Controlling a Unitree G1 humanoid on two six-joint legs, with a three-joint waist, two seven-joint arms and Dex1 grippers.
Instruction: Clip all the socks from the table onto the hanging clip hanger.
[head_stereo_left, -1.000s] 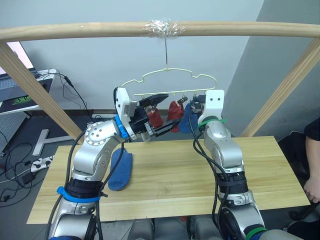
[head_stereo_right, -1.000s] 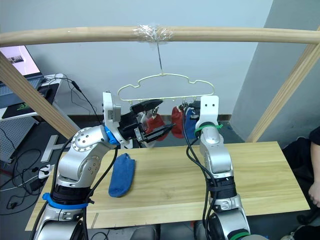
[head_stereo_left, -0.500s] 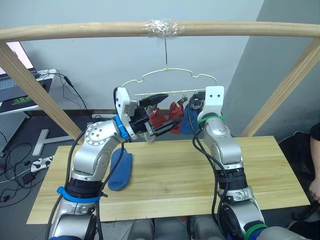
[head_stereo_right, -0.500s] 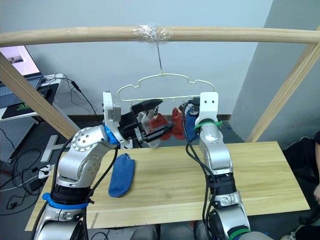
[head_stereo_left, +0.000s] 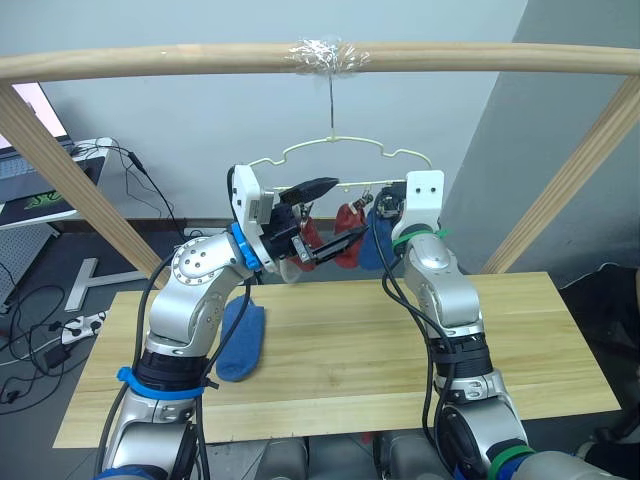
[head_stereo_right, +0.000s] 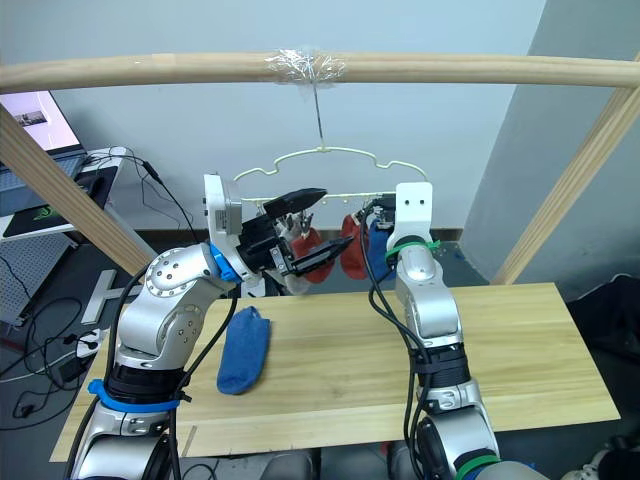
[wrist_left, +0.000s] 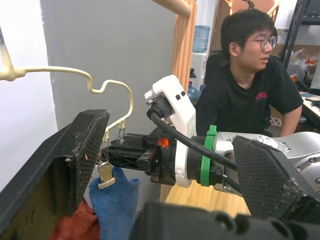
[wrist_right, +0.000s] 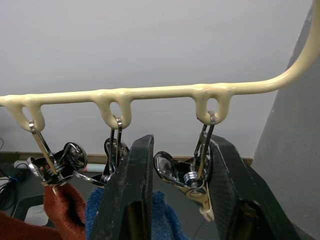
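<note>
Right wrist view shows the right claw (wrist_right: 175, 200) up at the hanger (wrist_right: 150, 93), its fingers (wrist_right: 135, 190) apart around a metal clip (wrist_right: 192, 177) that dangles from the far-right loop of the bar. A blue sock (wrist_right: 160, 220) hangs just below and between those fingers, and a red sock (wrist_right: 62, 212) hangs from the second clip to the left.

From the head views, the hanger (head_stereo_left: 335, 150) hangs by its hook from a wooden rail (head_stereo_left: 150, 62), above the far edge of the table (head_stereo_left: 340, 350). The right forearm rises steeply from the table's middle, wrist at the hanger's right end. The left arm bends at the elbow and reaches right, its claw (head_stereo_left: 325, 215) wide open just left of the hung socks. A second blue sock (head_stereo_left: 240, 340) lies flat on the table's left part, near the left arm.

Left wrist view shows a person (wrist_left: 250, 85) in a black shirt with a small red logo, too small to read.
</note>
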